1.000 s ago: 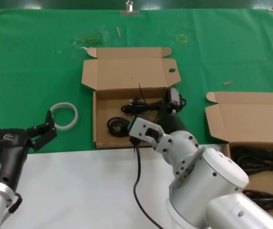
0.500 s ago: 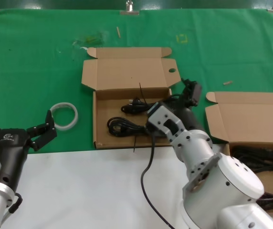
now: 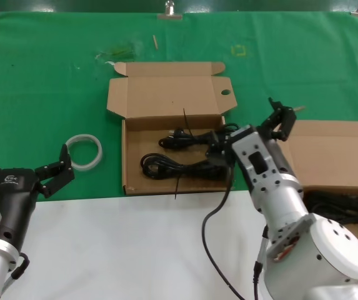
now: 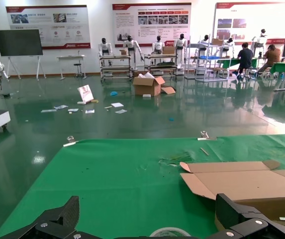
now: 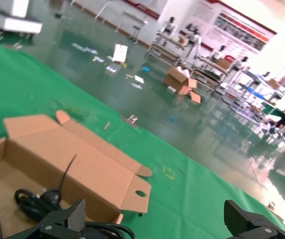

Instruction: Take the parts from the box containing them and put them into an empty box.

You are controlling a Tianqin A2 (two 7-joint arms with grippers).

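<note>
The hole-tabbed box (image 3: 166,100) stands open at the middle and holds two black cable bundles, one at the back (image 3: 182,137) and one at the front (image 3: 169,167). The box without a hole (image 3: 332,156) stands at the right with several cables (image 3: 344,211) in it. My right gripper (image 3: 247,132) is open and empty, raised over the hole-tabbed box's right edge, between the two boxes. In the right wrist view its jaws (image 5: 157,219) stand wide apart, with that box's lid (image 5: 82,159) and a bundle (image 5: 40,201) behind. My left gripper (image 3: 22,164) is open and parked at the lower left.
A white ring (image 3: 84,152) lies on the green cloth (image 3: 41,81) left of the middle box, just ahead of my left gripper; it also shows in the left wrist view (image 4: 169,232). A white table strip (image 3: 104,250) runs along the front.
My right gripper has swung right and back, from over the front of the middle box towards the right box. The front cable bundle now lies uncovered in the middle box.
</note>
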